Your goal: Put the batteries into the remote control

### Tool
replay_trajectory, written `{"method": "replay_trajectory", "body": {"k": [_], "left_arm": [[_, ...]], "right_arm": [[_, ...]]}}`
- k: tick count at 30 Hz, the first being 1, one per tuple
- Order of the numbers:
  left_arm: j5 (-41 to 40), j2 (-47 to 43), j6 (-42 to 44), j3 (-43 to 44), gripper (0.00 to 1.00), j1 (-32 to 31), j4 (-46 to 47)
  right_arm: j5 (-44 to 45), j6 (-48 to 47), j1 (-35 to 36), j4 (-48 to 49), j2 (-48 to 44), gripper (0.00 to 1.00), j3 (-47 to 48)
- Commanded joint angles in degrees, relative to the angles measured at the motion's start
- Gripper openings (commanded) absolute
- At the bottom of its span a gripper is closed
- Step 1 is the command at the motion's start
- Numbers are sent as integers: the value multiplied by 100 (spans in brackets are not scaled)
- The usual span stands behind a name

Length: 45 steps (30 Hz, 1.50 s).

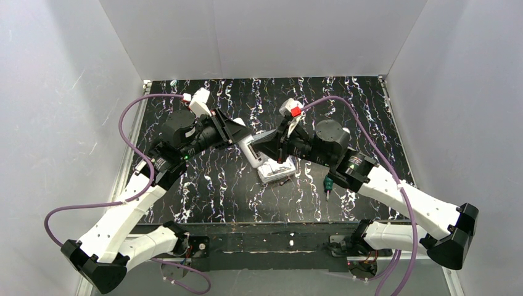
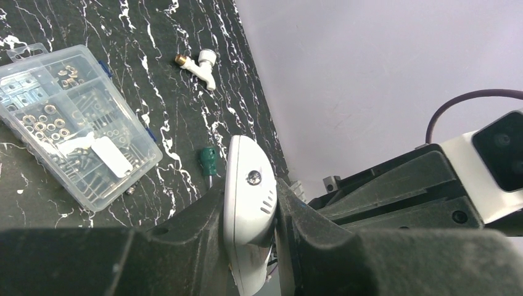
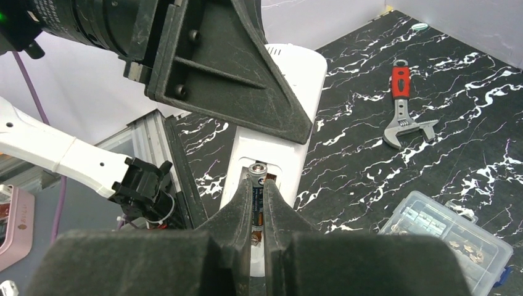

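Observation:
My left gripper is shut on the front and back faces of the white remote control and holds it off the table. In the top view the remote control is at the middle, between both grippers. Its back faces the right wrist camera, with the battery compartment open. My right gripper is shut on one dark battery, whose silver tip sits at the top end of the compartment. Much of the rest of the battery shows between the fingers. The left gripper covers the remote control's far half in that view.
A clear compartment box of small parts lies under the grippers. A green-handled screwdriver lies to its right. A red-handled adjustable wrench and a white tap fitting also lie on the black marbled table. White walls enclose three sides.

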Motion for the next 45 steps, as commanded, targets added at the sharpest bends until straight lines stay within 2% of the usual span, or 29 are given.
{"method": "replay_trajectory", "body": {"k": [1,17,29,41,45], "left_arm": [[114,-132,-100,-9,0,-21,429],[120,-87,-125,-34,0,-26,471],[89,-143,-166,-92,0,-21,482],[139,-157,-210,-89,0,-22,500],[122,-186,-208,-107,0,-21,484]], "right_arm": [[-58,67,17,262,41,1,164],[217,-440,75,-317,6,1,34],[482,-466,175,-606,-120,2,-261],[666,-464,193,-543,-73,28,-279],[658,-465,193,-537,-83,32,-285]]}}
